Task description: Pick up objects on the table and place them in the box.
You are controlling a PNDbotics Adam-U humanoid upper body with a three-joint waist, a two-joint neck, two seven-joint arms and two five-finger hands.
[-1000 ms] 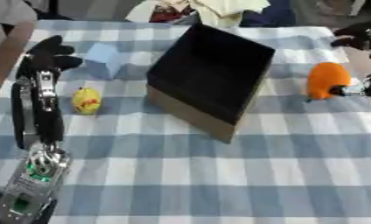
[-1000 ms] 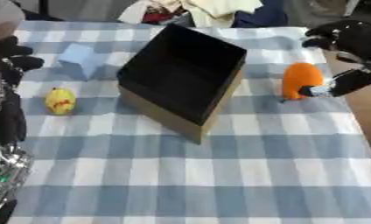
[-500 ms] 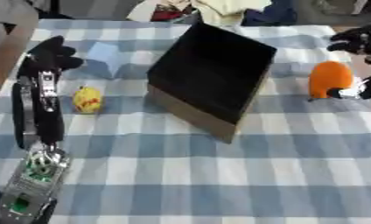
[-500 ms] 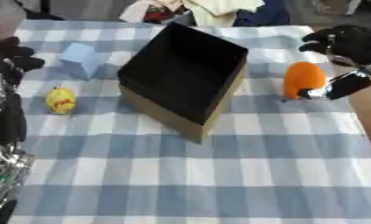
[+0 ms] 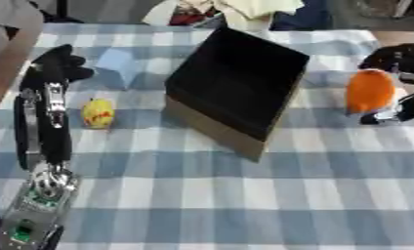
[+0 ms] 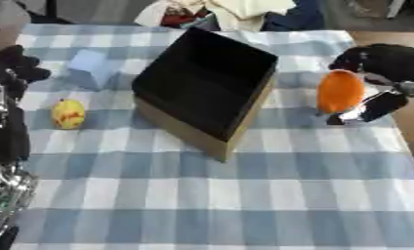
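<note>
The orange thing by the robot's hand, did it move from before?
No. The orange object sits at the same spot right of the black box, with the right hand closing around it.

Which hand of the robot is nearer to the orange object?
Right. The right hand is at the orange object, fingers above and thumb beside it. The left hand is at the far left.
</note>
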